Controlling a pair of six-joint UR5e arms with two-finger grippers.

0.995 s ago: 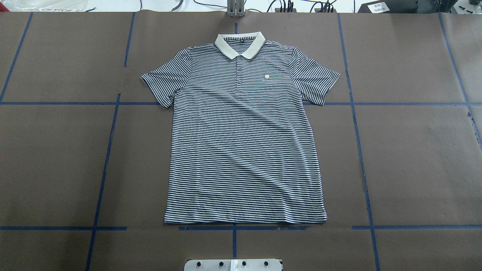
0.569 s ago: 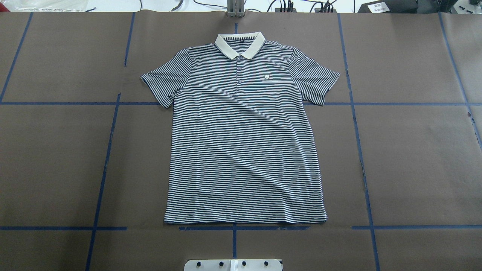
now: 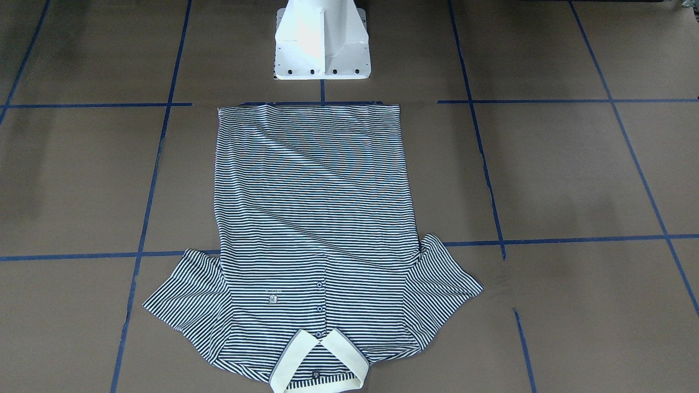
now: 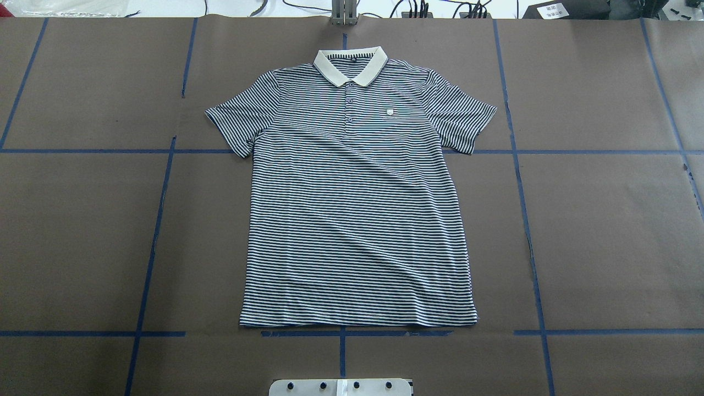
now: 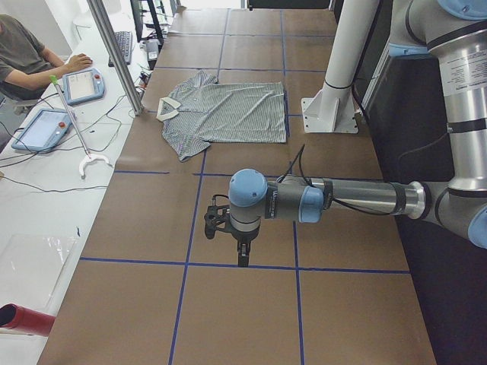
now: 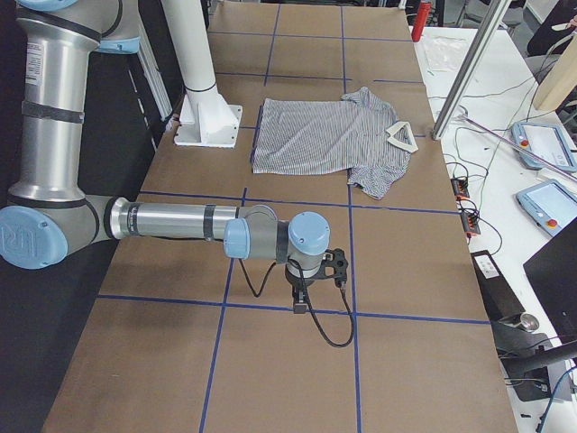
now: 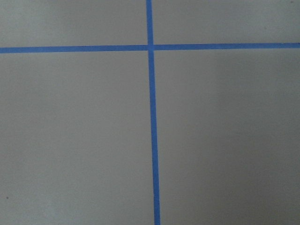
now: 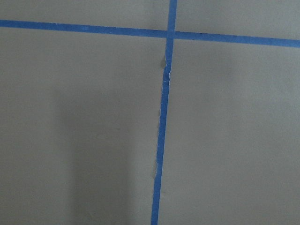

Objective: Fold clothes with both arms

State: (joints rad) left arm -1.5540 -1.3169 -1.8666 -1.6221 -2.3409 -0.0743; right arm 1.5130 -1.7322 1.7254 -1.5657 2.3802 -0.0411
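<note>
- The polo shirt (image 4: pixel 357 209) lies flat and face up in the middle of the overhead view, spread on the brown table (image 4: pixel 605 231).
- Its cream collar (image 4: pixel 351 66) is at the top centre of that view. The bottom hem (image 4: pixel 357 322) runs along a blue tape line (image 4: pixel 154 236) near the lower edge.
- Both short sleeves are spread outward, one at the upper left (image 4: pixel 236 118) and one at the upper right (image 4: pixel 462 118) of the shirt. Faint diagonal creases cross the body.
- In the front-facing view the white pedestal (image 3: pixel 322 41) stands at the top centre, just beyond the hem.
- In the left side view the left arm (image 5: pixel 358 199) reaches out level across the middle of the frame. The left end effector (image 5: pixel 243 261) points down over a tape line, well apart from the shirt in the upper centre. Whether it is clenched or released cannot be told.
- In the right side view the right arm (image 6: pixel 171 221) reaches across in the same way. The right end effector (image 6: pixel 299 305) points down near a tape line, well apart from the shirt. Its state cannot be told either.
- Each wrist view shows brown table with a crossing of blue tape.
- A seated operator (image 5: pixel 27 57) appears in the upper left of the left side view.
</note>
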